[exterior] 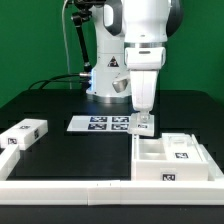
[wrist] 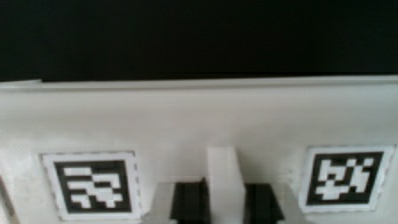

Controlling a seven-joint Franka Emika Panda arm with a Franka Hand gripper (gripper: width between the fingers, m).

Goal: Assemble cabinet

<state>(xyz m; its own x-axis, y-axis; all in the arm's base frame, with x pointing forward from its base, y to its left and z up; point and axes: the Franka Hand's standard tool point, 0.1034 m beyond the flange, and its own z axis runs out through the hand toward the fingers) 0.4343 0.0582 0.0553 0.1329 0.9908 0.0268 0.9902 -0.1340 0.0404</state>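
The cabinet [exterior: 178,172], a large white open box with tagged blocks inside, sits at the exterior view's right front. My gripper [exterior: 143,127] holds a separate white tagged piece beside its far left corner. In the wrist view the held piece fills the lower part of the frame as a white surface with two black-and-white tags [wrist: 93,185]. A thin upright white part of the held piece stands between my two dark fingers [wrist: 185,205]. My gripper [wrist: 222,203] is shut on that part, one finger against each side.
The marker board [exterior: 100,123] lies flat just to the exterior view's left of my gripper. A small white tagged block [exterior: 22,135] lies at the far left. A long white border rail [exterior: 70,187] runs along the front. The robot base [exterior: 105,75] stands behind.
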